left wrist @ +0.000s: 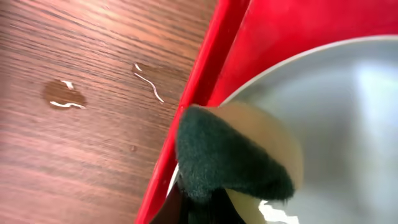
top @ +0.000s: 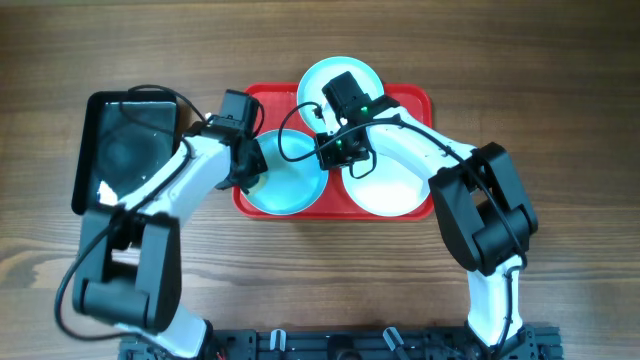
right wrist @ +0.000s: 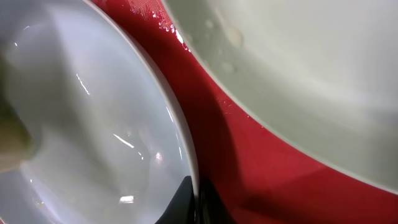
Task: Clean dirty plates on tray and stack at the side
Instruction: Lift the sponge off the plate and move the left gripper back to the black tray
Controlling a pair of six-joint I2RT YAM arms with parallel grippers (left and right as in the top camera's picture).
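Note:
The red tray (top: 415, 100) holds three plates. The aqua plate (top: 290, 185) lies at its front left, a white plate (top: 390, 185) at its front right and a third plate (top: 325, 78) at the back. My left gripper (top: 250, 165) is shut on a sponge (left wrist: 230, 155) with a dark green face and yellow foam, pressed on the aqua plate's (left wrist: 348, 124) left rim by the tray wall (left wrist: 205, 93). My right gripper (top: 335, 152) is shut on that plate's rim (right wrist: 93, 124); its fingertips (right wrist: 198, 202) pinch the edge. Another plate (right wrist: 298, 62) lies beyond over the tray floor (right wrist: 249, 162).
A glossy black tray (top: 130, 140) lies left of the red tray, with a wet shine on it. Water drops (left wrist: 62, 96) sit on the wooden table beside the red tray's left wall. Both arms reach in over the tray's left and right sides.

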